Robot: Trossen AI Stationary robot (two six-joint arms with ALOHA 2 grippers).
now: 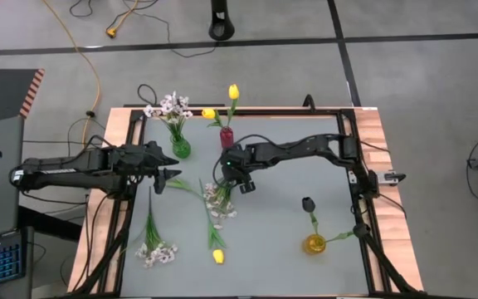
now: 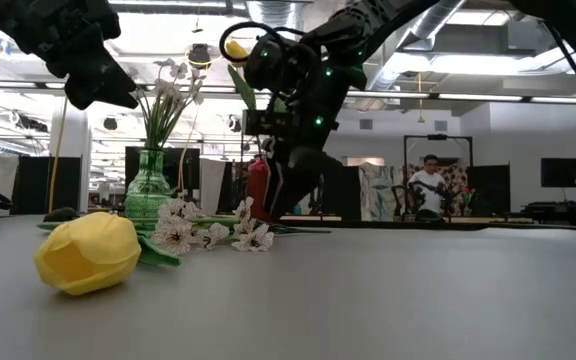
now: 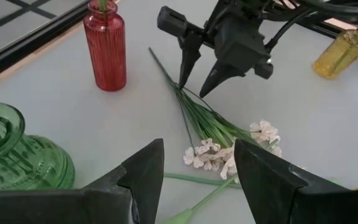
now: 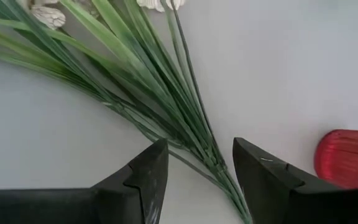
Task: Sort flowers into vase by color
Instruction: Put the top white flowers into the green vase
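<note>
Hovering, right gripper (image 4: 194, 165) jaws spread astride white spray (image 4: 135, 68) stem; three vases (image 1: 180, 148) filled, four flowers (image 1: 217, 255) left.

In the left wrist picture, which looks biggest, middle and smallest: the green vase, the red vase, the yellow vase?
1. green vase, though it sits nearest the camera
2. red vase
3. yellow vase, farthest away and partly cut off
</note>
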